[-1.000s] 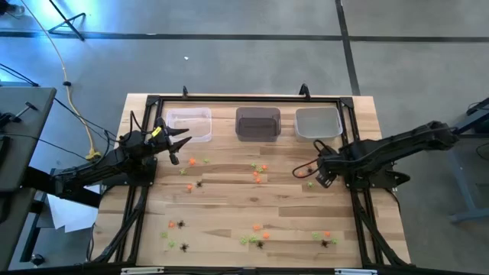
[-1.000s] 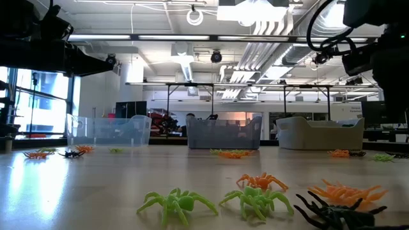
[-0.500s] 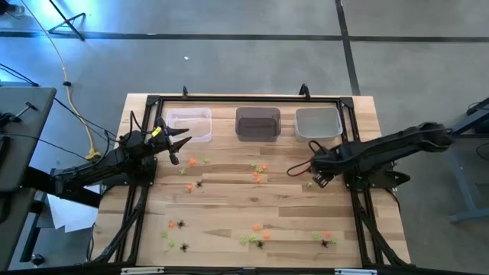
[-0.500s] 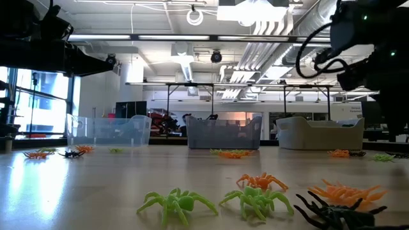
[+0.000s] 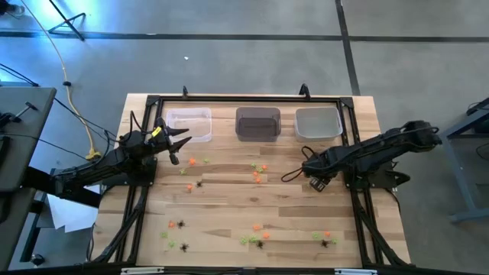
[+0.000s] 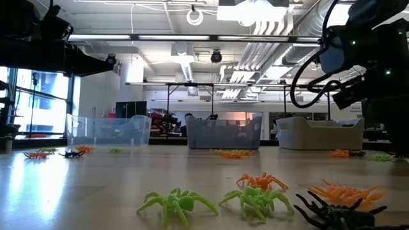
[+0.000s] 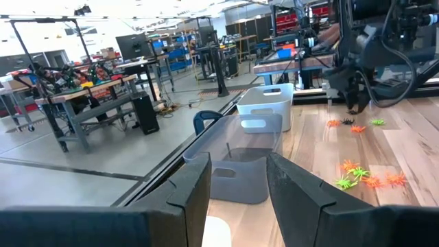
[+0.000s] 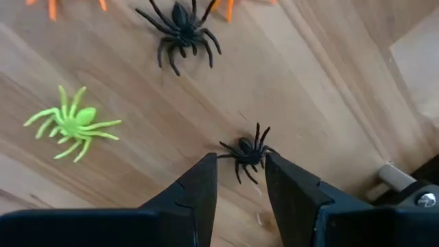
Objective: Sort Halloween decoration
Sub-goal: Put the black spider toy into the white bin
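Tiny plastic spiders lie scattered on the wooden table: orange ones (image 5: 258, 174), lime-green ones (image 5: 247, 239) and black ones (image 5: 200, 183). My right gripper (image 5: 309, 175) hangs over the table's right half, pointing down and open. In the right wrist view its fingertips (image 8: 240, 171) stand on either side of a black spider (image 8: 248, 152) that lies on the wood. A second black spider (image 8: 182, 24) and a green one (image 8: 72, 123) lie farther off. My left gripper (image 5: 177, 145) waits open near the clear bin (image 5: 189, 124), with nothing between its fingers (image 7: 236, 182).
Three small bins stand in a row along the far edge: clear, dark grey (image 5: 257, 123) and pale grey (image 5: 318, 122). More spiders lie near the near edge (image 6: 255, 201). A black frame (image 5: 229, 99) runs round the table. Bare wood lies in the middle (image 5: 244, 206).
My right gripper has come lower, over the spiders right of centre. Its fingers have stayed open. The left arm and the trinkets have kept still.
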Robot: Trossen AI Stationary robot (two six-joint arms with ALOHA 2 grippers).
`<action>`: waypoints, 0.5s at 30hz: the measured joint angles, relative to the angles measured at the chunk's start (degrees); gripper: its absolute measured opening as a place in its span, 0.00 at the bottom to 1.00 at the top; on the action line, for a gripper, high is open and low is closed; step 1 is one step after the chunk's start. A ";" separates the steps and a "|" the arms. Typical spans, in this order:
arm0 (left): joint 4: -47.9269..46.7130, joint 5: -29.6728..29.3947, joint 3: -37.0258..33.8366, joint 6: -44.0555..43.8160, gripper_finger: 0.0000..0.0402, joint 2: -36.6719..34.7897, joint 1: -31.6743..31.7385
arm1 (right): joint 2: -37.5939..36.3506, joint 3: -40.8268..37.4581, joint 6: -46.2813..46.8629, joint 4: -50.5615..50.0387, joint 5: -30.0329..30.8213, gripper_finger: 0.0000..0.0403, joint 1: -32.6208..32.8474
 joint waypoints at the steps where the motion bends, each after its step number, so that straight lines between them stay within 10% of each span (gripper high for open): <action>1: 0.02 0.00 0.02 0.00 0.33 -0.02 0.02 | 0.23 0.00 0.00 0.00 0.00 0.29 0.00; 15: 0.00 0.00 0.02 0.00 0.33 0.00 0.00 | 4.61 0.28 -7.70 2.75 -0.91 0.29 -5.85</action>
